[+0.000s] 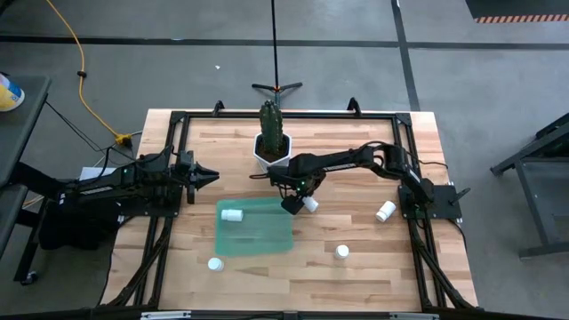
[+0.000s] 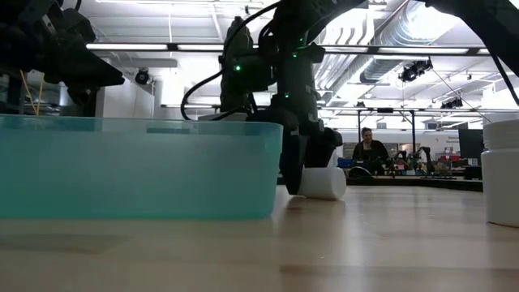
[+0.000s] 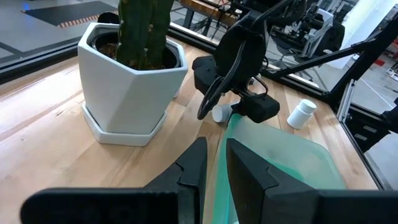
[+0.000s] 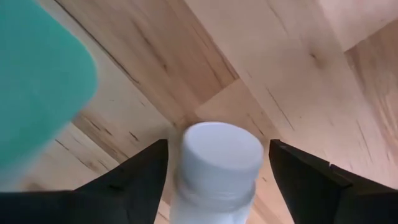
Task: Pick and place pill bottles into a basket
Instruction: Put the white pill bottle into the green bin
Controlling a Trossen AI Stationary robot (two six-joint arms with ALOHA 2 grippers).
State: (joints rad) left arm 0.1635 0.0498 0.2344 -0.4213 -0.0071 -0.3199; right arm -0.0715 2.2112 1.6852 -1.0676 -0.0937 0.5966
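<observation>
**Right gripper straddles a lying bottle beside the tray's corner**

The wooden table (image 1: 356, 276) carries the teal-green tray (image 1: 267, 233), which lies near the middle with one pill bottle (image 1: 232, 214) already inside it near its far left corner. Three more bottles rest on the bare wood: one at the tray's near left corner (image 1: 214, 264), one to its near right (image 1: 342, 252), and one well off to the right (image 1: 385, 211). A white hexagonal cactus pot (image 1: 271, 149) stands behind the tray.

The right arm reaches in across the table, and the right gripper (image 1: 296, 204) is down at the tray's far right corner. The left gripper (image 1: 206, 176) waits at the table's left side with its fingers partly open and empty.

The relation that matters: the target bottle (image 4: 219, 163) lies on its side just outside the tray wall, between the right gripper's fingers (image 4: 132, 180). Its long axis runs along the gripper's line of sight, cap pointing away. The jaws stand open, a gap showing on each side, so nothing is held yet. Closing looks like the next step, and the tray lies immediately to the left.
</observation>
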